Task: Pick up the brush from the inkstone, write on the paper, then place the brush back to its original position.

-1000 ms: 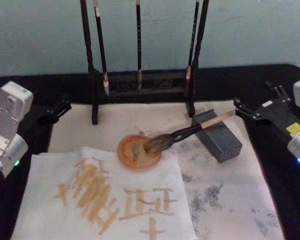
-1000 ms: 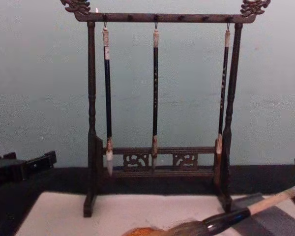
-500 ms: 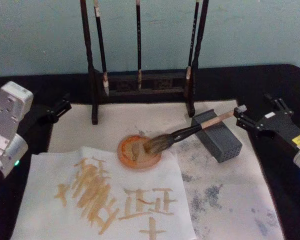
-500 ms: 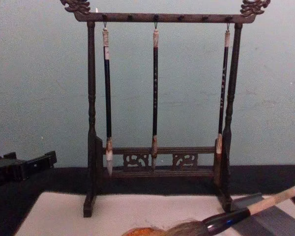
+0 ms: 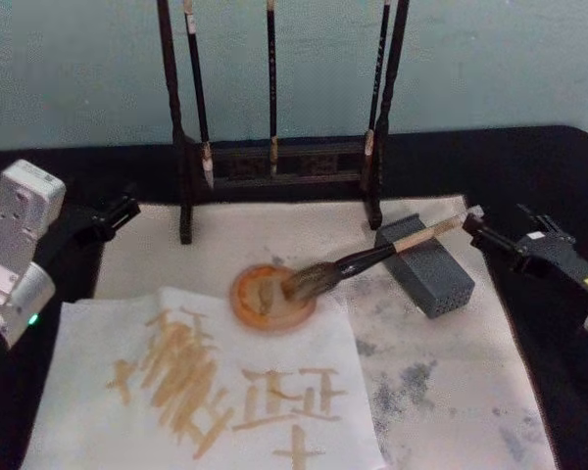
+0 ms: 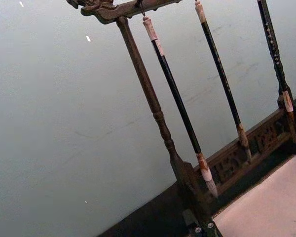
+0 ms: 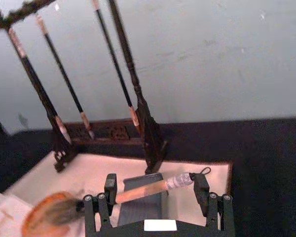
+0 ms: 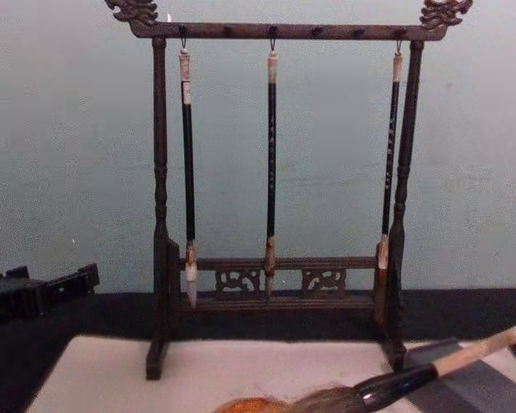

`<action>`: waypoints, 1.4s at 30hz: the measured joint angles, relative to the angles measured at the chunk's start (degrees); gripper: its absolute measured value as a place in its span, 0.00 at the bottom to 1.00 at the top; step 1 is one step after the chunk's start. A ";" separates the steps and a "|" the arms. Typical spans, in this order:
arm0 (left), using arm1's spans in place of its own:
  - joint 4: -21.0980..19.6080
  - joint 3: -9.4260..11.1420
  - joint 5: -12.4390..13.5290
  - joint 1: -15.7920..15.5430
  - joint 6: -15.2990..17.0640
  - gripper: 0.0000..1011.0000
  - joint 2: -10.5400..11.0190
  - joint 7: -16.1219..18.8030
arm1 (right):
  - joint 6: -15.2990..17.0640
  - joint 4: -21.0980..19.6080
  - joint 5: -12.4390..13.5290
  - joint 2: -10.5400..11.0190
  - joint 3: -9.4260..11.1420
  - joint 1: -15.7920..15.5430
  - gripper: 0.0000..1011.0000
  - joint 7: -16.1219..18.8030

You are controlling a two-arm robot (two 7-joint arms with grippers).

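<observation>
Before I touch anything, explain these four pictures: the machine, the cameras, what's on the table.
It is a two-armed robot, a pincer on each arm. One picture looks down from its head, one forward from its chest, one from each wrist. On the table lie paper with tan strokes, an orange dish, a grey stone block and a wooden rack hung with three slim brushes. The big brush rests across the block, bristles in the dish. Nothing is held: the right pincer is open at the brush's handle end; the left pincer sits open at the table's left.
</observation>
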 joint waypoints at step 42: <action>0.00 0.00 0.00 0.00 0.00 0.99 0.00 0.00 | 16.69 8.48 30.52 -4.13 2.24 4.99 1.00 -2.67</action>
